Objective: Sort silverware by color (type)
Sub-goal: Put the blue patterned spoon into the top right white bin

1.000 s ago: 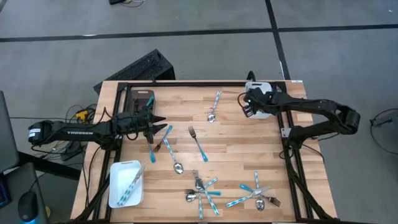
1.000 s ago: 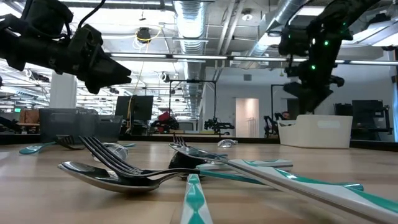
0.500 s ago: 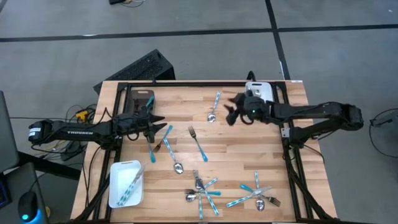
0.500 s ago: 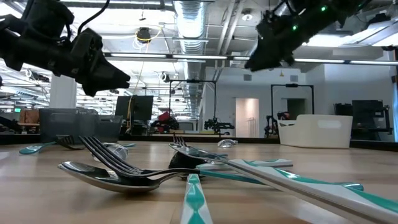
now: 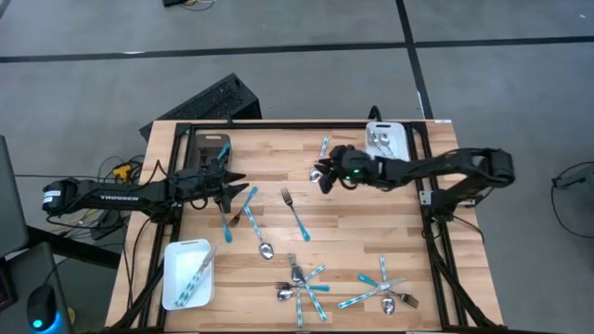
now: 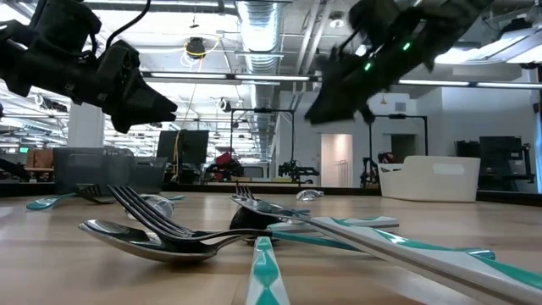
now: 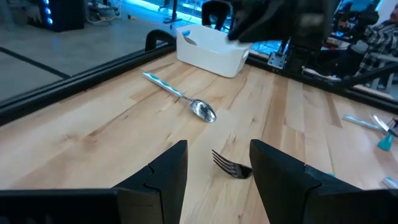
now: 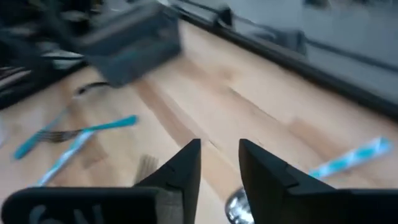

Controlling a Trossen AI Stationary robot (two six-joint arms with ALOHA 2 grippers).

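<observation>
We are moving our right claw well above the spoon at the far middle of the desk, its fingers standing a little apart with nothing between them; we judge this to be the approach for a pick. The white tray is sitting at the far right corner just behind that arm, with some silver pieces in it, so this spoon is probably meant to go there.

The spoon is lying flat, its long axis running almost straight from the near side toward the far edge, tilted slightly right; its shiny bowl is nearer us and its teal handle is pointing away. In the right wrist view the bowl is showing just beside the fingertips, with the handle off to one side.

Our left claw is waiting spread and empty over the left part of the desk, beside the dark grey tray. A fork is lying in the middle, tines pointing to the far side, handle slanting toward the near right. The rest of the silverware is lying crossed in loose heaps along the near edge and by our left claw, and a second white tray at the near left is holding teal-handled pieces.
</observation>
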